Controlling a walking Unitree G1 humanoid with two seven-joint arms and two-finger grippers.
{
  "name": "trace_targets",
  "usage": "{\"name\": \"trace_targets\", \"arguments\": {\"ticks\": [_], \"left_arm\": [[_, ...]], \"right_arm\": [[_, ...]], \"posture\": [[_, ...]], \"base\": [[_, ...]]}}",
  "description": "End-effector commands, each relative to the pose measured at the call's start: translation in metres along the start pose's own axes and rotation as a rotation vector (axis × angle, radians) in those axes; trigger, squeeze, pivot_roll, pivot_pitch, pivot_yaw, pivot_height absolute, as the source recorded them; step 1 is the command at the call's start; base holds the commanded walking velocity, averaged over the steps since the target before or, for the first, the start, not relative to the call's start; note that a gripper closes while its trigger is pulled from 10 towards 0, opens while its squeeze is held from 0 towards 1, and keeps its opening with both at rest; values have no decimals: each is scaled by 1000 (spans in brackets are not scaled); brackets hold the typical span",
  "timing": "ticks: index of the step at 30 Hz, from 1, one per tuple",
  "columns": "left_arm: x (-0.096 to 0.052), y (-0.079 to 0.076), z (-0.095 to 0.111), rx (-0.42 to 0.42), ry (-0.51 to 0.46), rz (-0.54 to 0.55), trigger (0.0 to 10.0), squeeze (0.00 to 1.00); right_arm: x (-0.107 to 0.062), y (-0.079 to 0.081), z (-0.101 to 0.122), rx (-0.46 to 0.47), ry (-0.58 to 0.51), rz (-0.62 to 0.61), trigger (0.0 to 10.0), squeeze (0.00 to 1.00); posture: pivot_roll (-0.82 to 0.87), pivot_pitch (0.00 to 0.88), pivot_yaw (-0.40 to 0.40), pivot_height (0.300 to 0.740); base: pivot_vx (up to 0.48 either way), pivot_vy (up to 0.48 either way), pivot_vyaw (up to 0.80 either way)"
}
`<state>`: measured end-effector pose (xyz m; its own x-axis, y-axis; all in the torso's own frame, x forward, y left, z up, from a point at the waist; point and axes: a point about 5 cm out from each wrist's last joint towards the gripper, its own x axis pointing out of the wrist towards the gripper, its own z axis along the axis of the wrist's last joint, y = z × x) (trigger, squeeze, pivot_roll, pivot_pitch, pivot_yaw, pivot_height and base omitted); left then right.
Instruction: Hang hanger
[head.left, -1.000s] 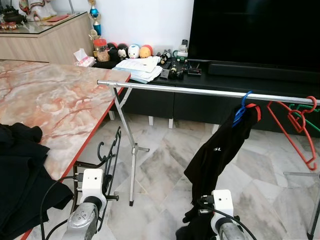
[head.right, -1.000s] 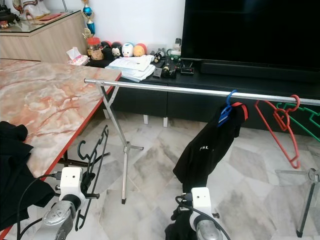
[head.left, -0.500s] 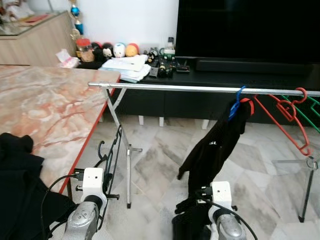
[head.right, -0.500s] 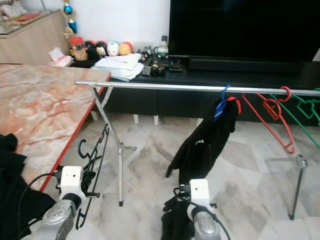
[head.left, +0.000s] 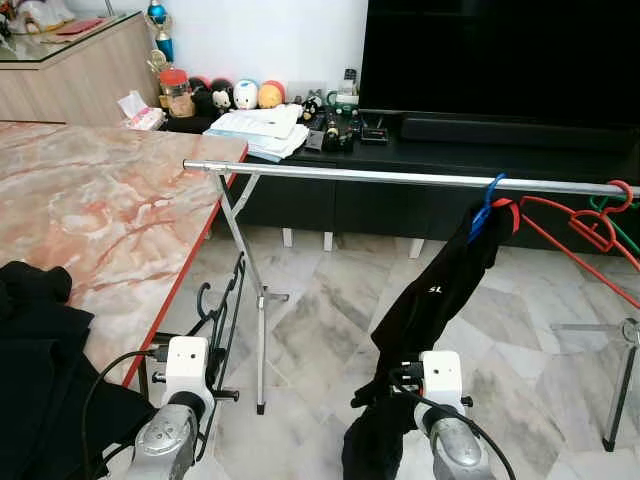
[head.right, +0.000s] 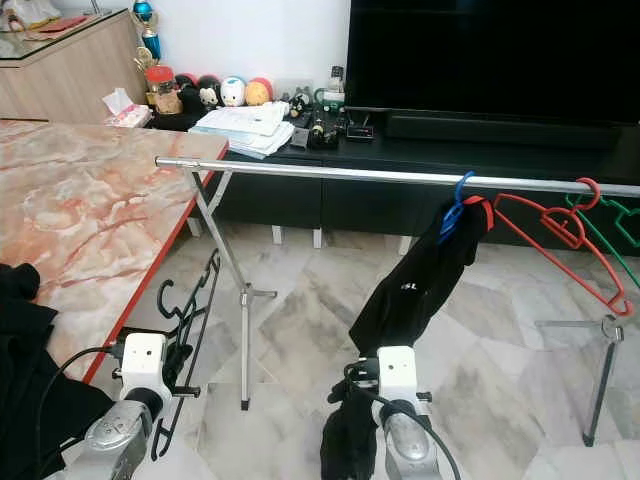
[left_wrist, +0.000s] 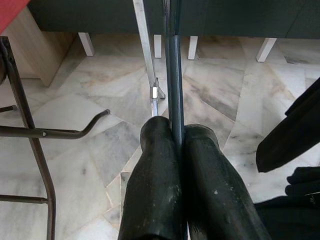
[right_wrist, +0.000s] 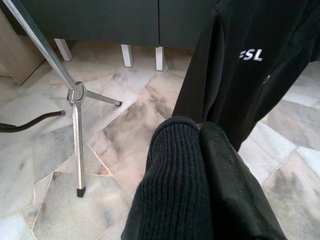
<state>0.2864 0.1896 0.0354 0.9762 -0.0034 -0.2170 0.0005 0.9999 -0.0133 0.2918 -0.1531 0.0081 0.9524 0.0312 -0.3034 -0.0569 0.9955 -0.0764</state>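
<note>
A silver clothes rail (head.left: 400, 178) runs across in front of me. On it a blue hanger (head.left: 488, 203) carries a black garment (head.left: 440, 290) with white letters, hanging down towards the floor. My right gripper (right_wrist: 199, 125) is low by the garment's bottom end, shut on its ribbed black fabric (right_wrist: 172, 165). My left gripper (left_wrist: 177, 131) is low beside the table, shut on the thin dark bar of a black hanger (head.left: 225, 305) that stands upright in front of it. A red hanger (head.left: 580, 228) and a green hanger (head.right: 610, 240) hang at the rail's right end.
A marble table with a red edge (head.left: 100, 200) stands on the left, with black clothes (head.left: 40, 350) heaped on its near corner. Behind the rail a dark TV cabinet (head.left: 420, 140) holds papers and small toys. The rail's legs (head.left: 258, 300) stand on the marble floor.
The camera swung right and back again, so the whole picture shifted. Both grippers keep their holds; the red hanger on the rail has swung.
</note>
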Motion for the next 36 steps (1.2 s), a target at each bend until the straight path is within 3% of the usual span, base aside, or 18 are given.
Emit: {"name": "trace_targets", "arguments": {"ticks": [1, 36], "left_arm": [[-2, 2, -1, 2, 1, 7, 10000, 0], [-2, 2, -1, -8, -1, 9, 10000, 0]], "right_arm": [[1, 1, 5, 11, -20, -5, 10000, 0], [-1, 0, 7, 19, -18, -10, 10000, 0]], "posture": [[30, 29, 62, 740], [30, 30, 60, 740]], "base": [[-289, 0, 0], [-326, 0, 0]]}}
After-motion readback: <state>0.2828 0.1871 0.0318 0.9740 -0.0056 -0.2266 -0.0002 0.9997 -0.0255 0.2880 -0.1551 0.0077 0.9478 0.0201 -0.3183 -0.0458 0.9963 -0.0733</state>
